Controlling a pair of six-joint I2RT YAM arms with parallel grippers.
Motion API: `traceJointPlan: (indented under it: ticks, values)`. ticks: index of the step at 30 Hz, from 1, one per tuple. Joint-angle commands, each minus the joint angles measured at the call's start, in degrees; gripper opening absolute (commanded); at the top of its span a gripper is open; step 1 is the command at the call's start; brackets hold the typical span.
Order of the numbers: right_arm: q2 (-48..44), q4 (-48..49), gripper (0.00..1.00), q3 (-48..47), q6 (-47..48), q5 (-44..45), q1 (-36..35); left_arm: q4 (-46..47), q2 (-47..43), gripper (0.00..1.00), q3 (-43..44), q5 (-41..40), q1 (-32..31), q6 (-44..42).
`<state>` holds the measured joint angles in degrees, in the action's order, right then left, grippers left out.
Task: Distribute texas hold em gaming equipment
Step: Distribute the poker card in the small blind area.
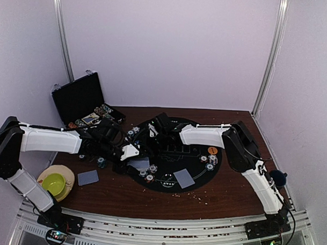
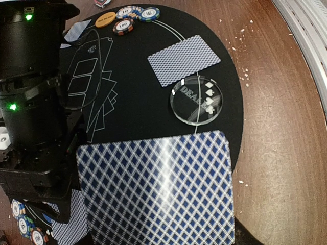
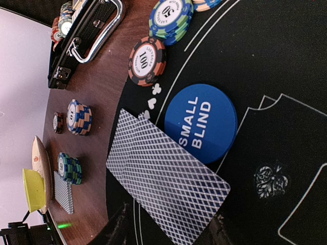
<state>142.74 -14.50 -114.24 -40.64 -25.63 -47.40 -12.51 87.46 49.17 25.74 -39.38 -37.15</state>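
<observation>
The table (image 1: 220, 202) is of dark brown wood, with pale crumbs scattered on its near right part. Plain pale lilac walls with metal posts close it in. A round black felt mat (image 1: 204, 175) with white printed lines lies in the middle.

The left gripper (image 1: 133, 155) is over the left edge of the mat. It is closed on a blue-patterned card (image 2: 158, 189), held above the felt, and this card covers its fingers in the wrist view. To its right a clear dealer button (image 2: 196, 99) and another card (image 2: 184, 60) lie on the felt.

The right gripper (image 3: 168, 232) is at the far side of the mat with its fingers apart. Two overlapping cards (image 3: 163, 173) lie flat with their end between the fingers, beside a blue "SMALL BLIND" disc (image 3: 201, 122). Chip stacks (image 3: 171, 18) sit around the mat rim, and more stacks (image 3: 79, 116) stand on the wood at the left.

A single card (image 1: 88, 177) lies on bare wood at the near left, beside a plate (image 1: 67, 175) with a yellow-green bowl (image 1: 54, 183). The open black case (image 1: 78, 98) stands at the far left, and a dark blue mug (image 1: 278, 177) at the right edge.
</observation>
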Motion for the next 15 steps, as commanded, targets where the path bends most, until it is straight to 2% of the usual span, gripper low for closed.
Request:
traceJointPlan:
  ticks: [1, 7, 15]
  values:
    - [2.54, -4.27, 0.5, -4.02, 1.38, 1.07, -0.75, 1.91, 0.61, 0.52, 0.23, 0.72, 0.27, 0.32]
    - [6.03, -7.64, 0.56, -10.01, 4.23, 0.27, -2.4, 1.98, 0.56, 0.52, 0.15, 0.78, 0.33, 0.31]
    - [4.0, -10.71, 0.58, -9.11, 6.92, 6.5, -2.55, 1.97, 0.78, 0.52, 0.23, 0.79, 0.29, 0.32]
